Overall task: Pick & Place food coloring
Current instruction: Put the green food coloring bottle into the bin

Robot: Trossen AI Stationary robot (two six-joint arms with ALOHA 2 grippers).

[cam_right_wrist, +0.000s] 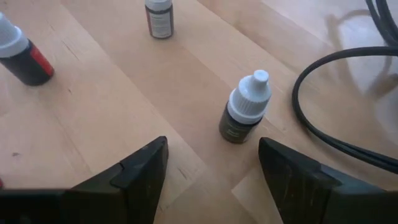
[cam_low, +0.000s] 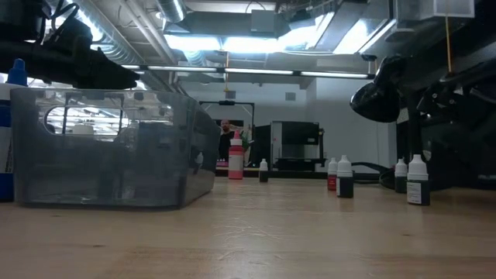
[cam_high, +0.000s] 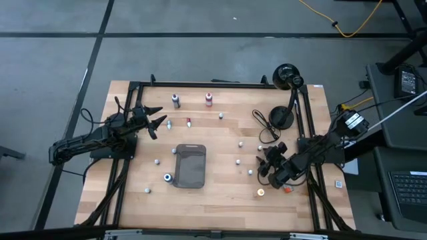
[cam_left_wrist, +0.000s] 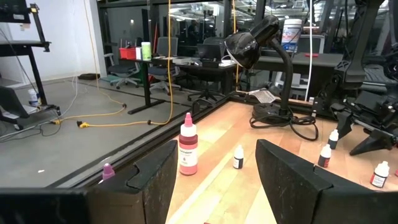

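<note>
Both end effectors gape empty, the right end effector poised over a white-capped dark food coloring bottle; the grey plastic tray looks empty.

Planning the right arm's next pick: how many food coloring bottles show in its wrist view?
3. A white-capped bottle stands just ahead of the open right tool; a cropped bottle stands farther off; a red-labelled bottle sits off to one side. More lie outside this view.

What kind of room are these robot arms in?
Probably a robotics lab or workshop. Two arms stand fixed to a wooden table scattered with tiny food coloring bottles. Beyond the table there are desks with office chairs, a bare concrete floor with a yellow cable, and exposed ceiling ducts.
</note>
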